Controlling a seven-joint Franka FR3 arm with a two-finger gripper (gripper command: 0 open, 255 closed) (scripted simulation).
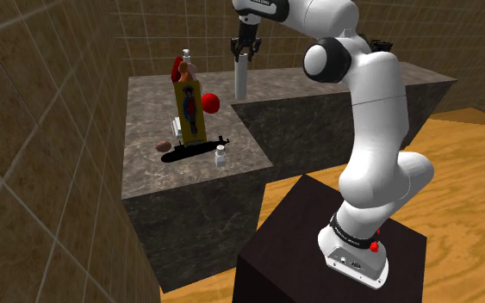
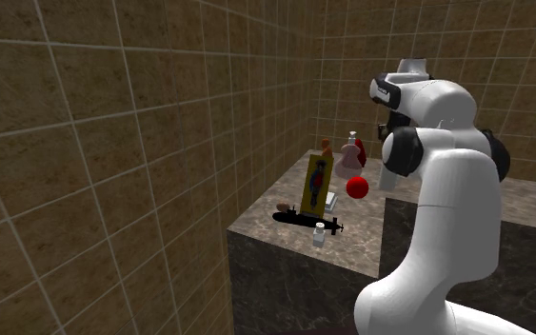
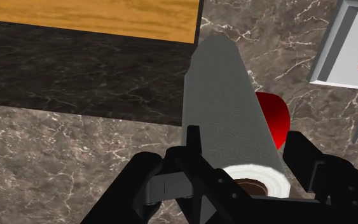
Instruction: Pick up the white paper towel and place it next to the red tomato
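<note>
Paper towel roll [image 1: 241,77] clasped upright by gripper [image 1: 246,53], held over counter [image 1: 146,112] near tomato [image 1: 210,103], at its right in shoulder view; pick-up judged done; lowering and release beside tomato left.

1. My gripper [image 3: 244,159] clasps a paper towel roll [image 3: 225,108]; my two black fingers [image 3: 193,149] press on either side of it.
2. The roll is pale grey-white and reaches away from me. Its near end shows a brown core.
3. A red tomato [image 3: 274,119] peeks out from behind the roll, close by one finger.
4. Beneath lies the marbled counter [image 3: 56,159], grey-brown with white veins.
5. A darker marbled face runs between that top and a strip of wooden floor [image 3: 95,14].
6. Beyond the tomato sits a white tray [image 3: 355,51] with a grey edge. Something brown is on it, and I cannot tell what it is.
</note>
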